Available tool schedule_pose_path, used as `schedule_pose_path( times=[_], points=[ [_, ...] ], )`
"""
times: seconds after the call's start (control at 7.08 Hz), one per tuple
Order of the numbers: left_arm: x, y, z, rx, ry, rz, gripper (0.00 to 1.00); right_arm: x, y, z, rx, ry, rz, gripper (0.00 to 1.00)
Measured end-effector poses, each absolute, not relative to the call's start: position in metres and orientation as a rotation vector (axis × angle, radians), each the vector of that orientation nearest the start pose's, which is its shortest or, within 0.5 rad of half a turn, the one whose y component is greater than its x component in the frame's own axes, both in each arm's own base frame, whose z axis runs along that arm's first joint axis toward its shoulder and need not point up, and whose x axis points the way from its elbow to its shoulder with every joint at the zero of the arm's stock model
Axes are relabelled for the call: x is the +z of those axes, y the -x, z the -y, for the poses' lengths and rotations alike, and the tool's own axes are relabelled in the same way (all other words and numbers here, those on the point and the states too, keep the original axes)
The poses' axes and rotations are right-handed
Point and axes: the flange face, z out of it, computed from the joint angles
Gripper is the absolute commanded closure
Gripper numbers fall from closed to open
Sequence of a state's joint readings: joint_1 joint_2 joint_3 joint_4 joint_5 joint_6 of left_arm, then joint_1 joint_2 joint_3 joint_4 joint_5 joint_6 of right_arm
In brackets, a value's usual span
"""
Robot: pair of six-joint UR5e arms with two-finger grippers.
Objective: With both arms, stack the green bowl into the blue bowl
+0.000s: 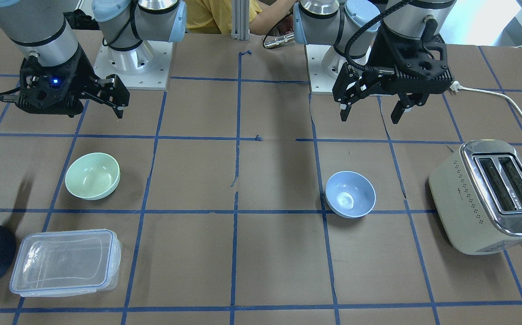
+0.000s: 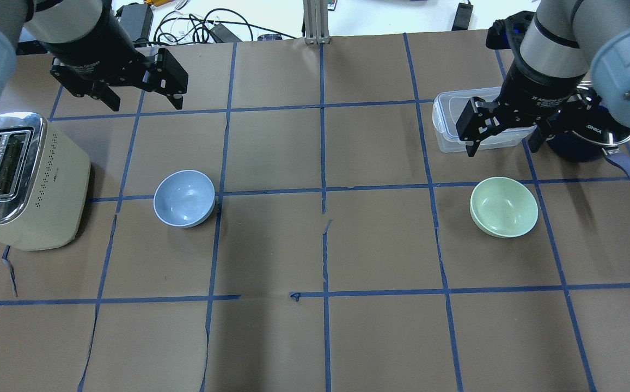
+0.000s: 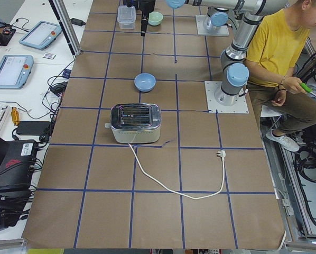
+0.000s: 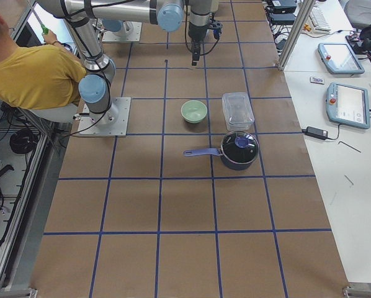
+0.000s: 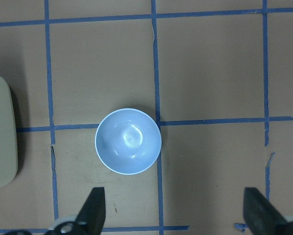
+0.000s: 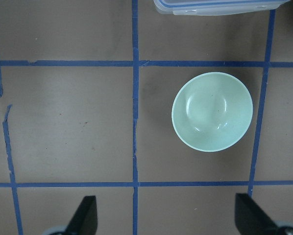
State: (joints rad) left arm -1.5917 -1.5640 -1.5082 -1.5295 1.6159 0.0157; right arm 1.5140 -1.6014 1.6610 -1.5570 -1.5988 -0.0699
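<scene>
The mint-green bowl (image 1: 92, 176) stands upright and empty on the table's right half (image 2: 504, 207). The pale blue bowl (image 1: 350, 194) stands upright and empty on the left half (image 2: 184, 198). My left gripper (image 2: 143, 103) is open and empty, held high above and beyond the blue bowl, which shows between its fingertips in the left wrist view (image 5: 128, 141). My right gripper (image 2: 502, 144) is open and empty, held high above and beyond the green bowl, which shows in the right wrist view (image 6: 212, 111). The two bowls are far apart.
A cream toaster (image 2: 18, 179) stands at the far left, its cord lying on the table. A clear lidded container (image 2: 451, 120) and a dark blue pot (image 2: 581, 144) with a long handle lie beyond the green bowl. A person in yellow (image 3: 274, 47) sits behind the robot.
</scene>
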Motion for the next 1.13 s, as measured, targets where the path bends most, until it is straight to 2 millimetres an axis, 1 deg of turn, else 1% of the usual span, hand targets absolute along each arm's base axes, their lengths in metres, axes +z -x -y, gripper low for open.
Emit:
schedule_pose_path(
  times=[1.13],
  points=[
    [0.5182, 0.1386, 0.5002, -0.132, -0.048, -3.093, 0.00, 0.4554, -0.1031, 0.4773, 0.127, 0.030, -3.165, 0.00]
  ],
)
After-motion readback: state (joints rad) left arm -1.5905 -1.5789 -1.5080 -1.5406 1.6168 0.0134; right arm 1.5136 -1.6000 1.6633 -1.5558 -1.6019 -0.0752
